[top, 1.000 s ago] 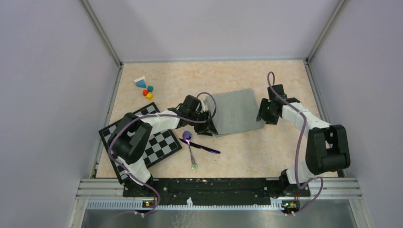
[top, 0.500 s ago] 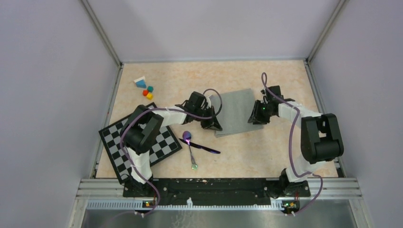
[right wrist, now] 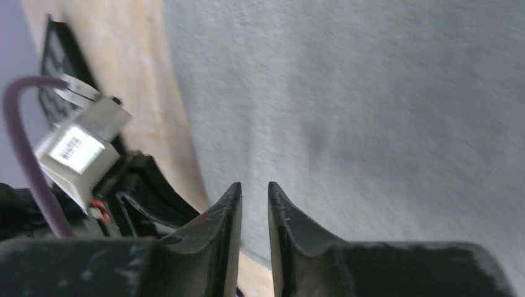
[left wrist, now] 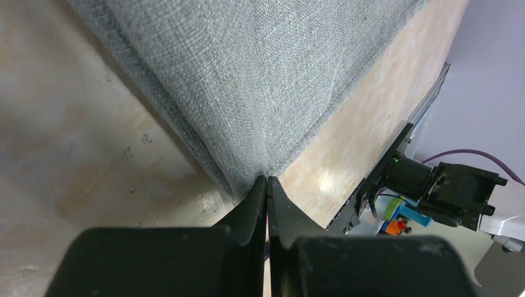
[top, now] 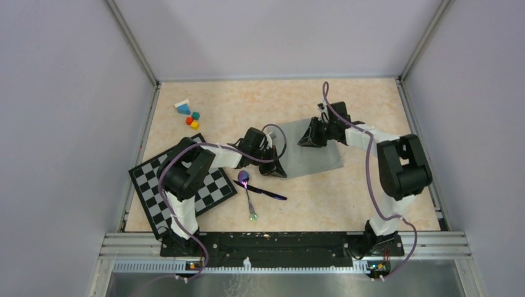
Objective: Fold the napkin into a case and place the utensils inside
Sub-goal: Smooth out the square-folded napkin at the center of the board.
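folding stage, case not yet formed. napkin [top: 319, 154] on the surface [top: 353, 198], just right of centre. left gripper [left wrist: 267, 179] pinched shut on its near-left corner. right gripper [right wrist: 254, 185] over its middle, jaws narrowly apart; grip cannot be told. spoon [top: 247, 189] and stick-like utensil [top: 269, 193] outside, toward the near edge; insertion pending.

A black-and-white checkered board [top: 216, 184] lay askew on a beige marbled table [top: 247, 99]. Small coloured blocks [top: 190, 116], blue-white, teal, red and yellow, sat clustered beyond the board's far edge. A metal rail [top: 285, 250] ran nearer than the board.
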